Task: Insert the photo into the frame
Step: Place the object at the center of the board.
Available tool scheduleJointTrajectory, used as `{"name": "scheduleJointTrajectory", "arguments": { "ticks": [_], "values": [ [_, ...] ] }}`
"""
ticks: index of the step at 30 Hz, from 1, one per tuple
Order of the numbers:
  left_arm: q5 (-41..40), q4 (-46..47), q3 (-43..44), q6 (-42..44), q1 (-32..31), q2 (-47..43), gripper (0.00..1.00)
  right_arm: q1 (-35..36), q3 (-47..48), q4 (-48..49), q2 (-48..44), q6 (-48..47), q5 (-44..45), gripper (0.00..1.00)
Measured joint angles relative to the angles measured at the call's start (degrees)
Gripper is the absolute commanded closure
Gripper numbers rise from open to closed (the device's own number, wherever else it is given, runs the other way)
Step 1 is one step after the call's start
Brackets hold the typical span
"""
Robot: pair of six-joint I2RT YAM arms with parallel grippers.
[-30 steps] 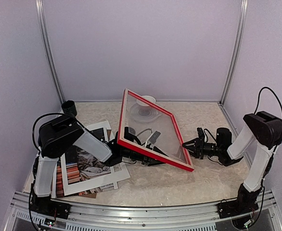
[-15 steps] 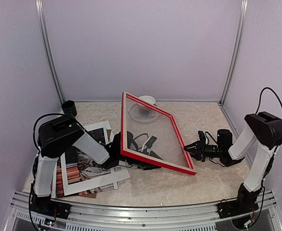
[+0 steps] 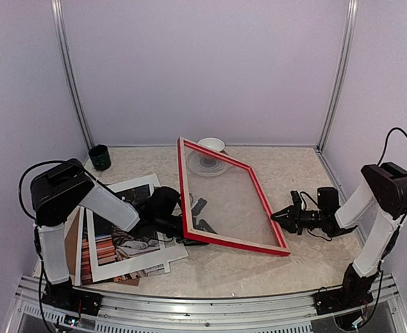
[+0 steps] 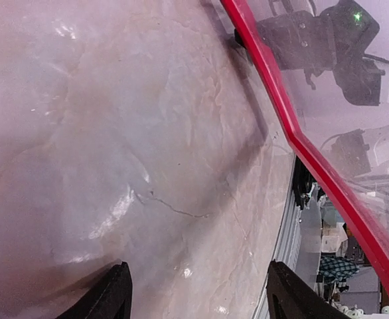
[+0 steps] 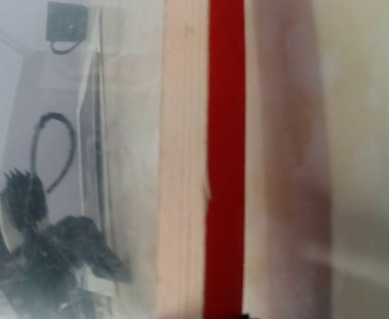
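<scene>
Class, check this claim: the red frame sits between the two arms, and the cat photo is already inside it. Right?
No. The photo lies outside the frame, left of it under the white mat, as the top external view shows.

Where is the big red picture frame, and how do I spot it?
Look at the pale marbled table. Near its middle is the large rectangular picture frame, glossy red with a clear pane. The flat white mat border to its left has a similar shape, but only the frame is red with glass you can see through.
</scene>
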Motion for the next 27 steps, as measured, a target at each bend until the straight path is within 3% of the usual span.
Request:
{"name": "scheduleJointTrajectory", "arguments": {
  "ticks": [14,21,27],
  "values": [
    [-11.50,-14.93,-2.80,4.02,2.14,-9.27,0.26,-0.15,1.36,-20.92,-11.37,-11.74,4.96,0.87],
    [-15.45,-17.79,-3.72,4.15,4.07,-11.43,0.26,-5.29,1.07,-30.40,-19.39,-16.41,10.69,0.87],
    [-17.75,-18.23,-3.72,4.26,4.48,-11.78,0.26,-9.92,0.68,-34.99,-20.72,-20.44,14.32,0.86]
  ]
}}
